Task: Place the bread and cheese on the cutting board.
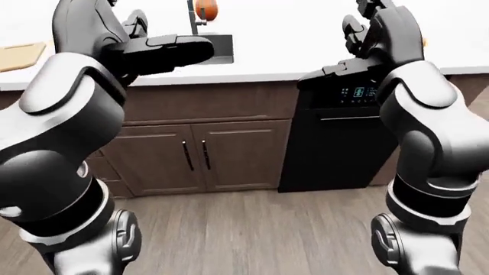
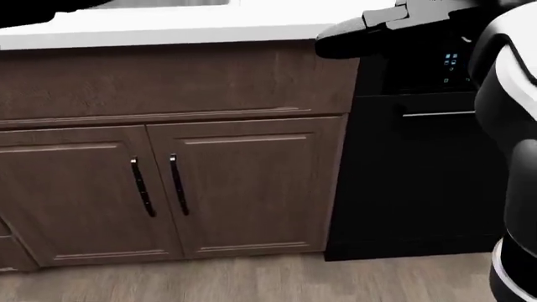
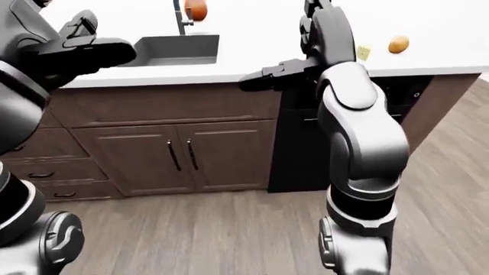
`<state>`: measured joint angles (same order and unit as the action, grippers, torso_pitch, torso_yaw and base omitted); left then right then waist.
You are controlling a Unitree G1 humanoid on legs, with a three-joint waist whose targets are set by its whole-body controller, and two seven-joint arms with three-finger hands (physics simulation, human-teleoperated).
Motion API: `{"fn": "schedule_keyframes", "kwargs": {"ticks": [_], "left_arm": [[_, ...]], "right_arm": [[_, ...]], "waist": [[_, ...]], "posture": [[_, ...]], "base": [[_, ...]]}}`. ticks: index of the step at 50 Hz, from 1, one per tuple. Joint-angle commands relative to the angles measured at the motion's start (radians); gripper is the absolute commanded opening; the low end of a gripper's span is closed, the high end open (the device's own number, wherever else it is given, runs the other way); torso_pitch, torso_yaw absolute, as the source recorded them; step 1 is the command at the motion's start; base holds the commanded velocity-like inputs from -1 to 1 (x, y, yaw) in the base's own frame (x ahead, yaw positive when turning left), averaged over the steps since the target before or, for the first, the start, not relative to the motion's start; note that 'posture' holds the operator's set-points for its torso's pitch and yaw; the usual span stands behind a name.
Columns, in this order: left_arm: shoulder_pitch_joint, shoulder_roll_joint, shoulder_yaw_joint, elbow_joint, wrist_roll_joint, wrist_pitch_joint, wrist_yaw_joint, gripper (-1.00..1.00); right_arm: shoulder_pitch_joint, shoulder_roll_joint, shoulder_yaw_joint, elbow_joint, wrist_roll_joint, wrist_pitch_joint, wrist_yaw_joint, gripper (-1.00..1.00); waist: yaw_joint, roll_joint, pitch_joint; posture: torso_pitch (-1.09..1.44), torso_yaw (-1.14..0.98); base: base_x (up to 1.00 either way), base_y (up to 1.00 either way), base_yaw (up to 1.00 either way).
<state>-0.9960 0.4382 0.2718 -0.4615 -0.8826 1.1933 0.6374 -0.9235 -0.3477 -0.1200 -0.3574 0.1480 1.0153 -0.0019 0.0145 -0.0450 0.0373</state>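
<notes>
The bread (image 3: 398,44), a round golden-brown loaf, lies on the white counter at the right of the right-eye view. A small pale yellow cheese piece (image 3: 364,52) sits just left of it. The tan cutting board (image 1: 18,55) shows at the far left edge of the left-eye view, partly hidden by my left arm. My left hand (image 1: 164,44) is raised at counter height near the sink, open and empty. My right hand (image 3: 312,35) is raised too, open and empty, left of the cheese and apart from it.
A steel sink (image 3: 176,48) with a faucet (image 3: 179,20) sits in the counter, and an orange-brown object (image 3: 196,8) stands behind it. Brown cabinet doors (image 2: 168,189) are below, with a black dishwasher (image 2: 420,170) to their right. Wood floor (image 1: 252,229) lies underneath.
</notes>
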Motion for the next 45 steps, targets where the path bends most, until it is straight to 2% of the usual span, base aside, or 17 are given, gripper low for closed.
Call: {"fn": "schedule_keyframes", "kwargs": {"ticks": [1, 14, 16, 18, 19, 20, 21, 23, 27, 30, 33, 36, 37, 38, 39, 40, 45], "left_arm": [[-0.013, 0.014, -0.002, -0.005, -0.016, -0.044, 0.004, 1.00], [-0.014, 0.019, -0.023, -0.023, -0.062, -0.038, 0.046, 1.00], [-0.013, 0.020, -0.024, -0.024, -0.061, -0.040, 0.045, 1.00], [-0.012, 0.021, -0.028, -0.024, -0.051, -0.053, 0.036, 1.00], [-0.011, 0.021, -0.028, -0.023, -0.048, -0.056, 0.033, 1.00], [-0.012, 0.020, -0.027, -0.024, -0.047, -0.056, 0.033, 1.00], [-0.012, 0.019, -0.029, -0.023, -0.045, -0.057, 0.033, 1.00], [-0.012, 0.015, -0.028, -0.026, -0.046, -0.054, 0.035, 1.00], [-0.015, 0.015, -0.027, -0.031, -0.054, -0.050, 0.042, 1.00], [-0.015, 0.014, -0.027, -0.034, -0.053, -0.046, 0.042, 1.00], [-0.015, 0.014, -0.031, -0.029, -0.042, -0.052, 0.042, 1.00], [-0.018, 0.016, -0.026, -0.028, -0.041, -0.050, 0.041, 1.00], [-0.017, 0.017, -0.027, -0.027, -0.038, -0.052, 0.040, 1.00], [-0.017, 0.018, -0.032, -0.026, -0.032, -0.054, 0.037, 1.00], [-0.017, 0.016, -0.036, -0.029, -0.027, -0.051, 0.037, 1.00], [-0.015, 0.013, -0.041, -0.030, -0.019, -0.049, 0.036, 1.00], [-0.021, 0.002, -0.033, -0.029, -0.008, -0.033, 0.032, 1.00]], "right_arm": [[-0.025, -0.007, -0.028, -0.020, -0.038, -0.016, 0.009, 1.00], [-0.025, 0.019, -0.031, -0.028, -0.079, -0.012, 0.038, 1.00], [-0.025, 0.020, -0.030, -0.029, -0.083, -0.012, 0.040, 1.00], [-0.026, 0.021, -0.028, -0.035, -0.088, -0.008, 0.042, 1.00], [-0.027, 0.022, -0.028, -0.036, -0.089, -0.006, 0.043, 1.00], [-0.026, 0.022, -0.028, -0.036, -0.091, -0.008, 0.045, 1.00], [-0.026, 0.023, -0.029, -0.036, -0.092, -0.008, 0.046, 1.00], [-0.028, 0.024, -0.029, -0.040, -0.094, -0.004, 0.049, 1.00], [-0.028, 0.026, -0.028, -0.040, -0.098, -0.005, 0.053, 1.00], [-0.026, 0.027, -0.028, -0.039, -0.102, -0.007, 0.057, 1.00], [-0.027, 0.027, -0.029, -0.040, -0.104, -0.006, 0.060, 1.00], [-0.027, 0.028, -0.028, -0.039, -0.106, -0.007, 0.061, 1.00], [-0.027, 0.028, -0.027, -0.039, -0.107, -0.007, 0.063, 1.00], [-0.028, 0.028, -0.026, -0.039, -0.109, -0.006, 0.063, 1.00], [-0.026, 0.025, -0.023, -0.037, -0.114, -0.009, 0.064, 1.00], [-0.024, 0.027, -0.028, -0.034, -0.114, -0.013, 0.066, 1.00], [-0.023, 0.027, -0.027, -0.035, -0.120, -0.015, 0.069, 1.00]], "waist": [[0.002, -0.006, -0.020], [0.006, 0.064, -0.008], [0.003, 0.088, -0.010], [-0.002, 0.141, -0.025], [0.003, 0.103, -0.014], [-0.005, 0.121, -0.017], [-0.007, 0.122, -0.023], [-0.008, 0.112, -0.031], [-0.007, 0.075, -0.019], [-0.010, 0.094, -0.020], [-0.004, 0.074, -0.022], [0.005, 0.032, -0.017], [0.007, 0.002, -0.023], [0.006, -0.056, -0.037], [0.000, -0.013, -0.022], [0.004, -0.016, -0.016], [0.000, 0.032, -0.007]], "posture": [[0.00, 0.00], [0.00, 0.00], [0.00, 0.00], [0.00, 0.00], [0.00, 0.00], [0.00, 0.00], [0.00, 0.00], [0.00, 0.00], [0.00, 0.00], [0.00, 0.00], [0.00, 0.00], [0.00, 0.00], [0.00, 0.00], [0.00, 0.00], [0.00, 0.00], [0.00, 0.00], [0.00, 0.00]], "base": [[0.00, -0.18, 0.00], [0.00, -0.17, 0.00], [0.00, -0.18, 0.00], [0.00, -0.17, 0.00], [0.00, -0.17, 0.00], [0.00, -0.17, 0.00], [0.00, -0.17, 0.00], [0.00, -0.18, 0.00], [0.00, -0.22, 0.00], [0.00, -0.61, 0.00], [0.00, -0.61, 0.00], [0.00, -0.61, 0.00], [0.00, -0.60, 0.00], [0.00, -0.62, 0.00], [0.00, -0.62, 0.00], [0.00, -0.61, 0.00], [0.00, -0.61, 0.00]]}}
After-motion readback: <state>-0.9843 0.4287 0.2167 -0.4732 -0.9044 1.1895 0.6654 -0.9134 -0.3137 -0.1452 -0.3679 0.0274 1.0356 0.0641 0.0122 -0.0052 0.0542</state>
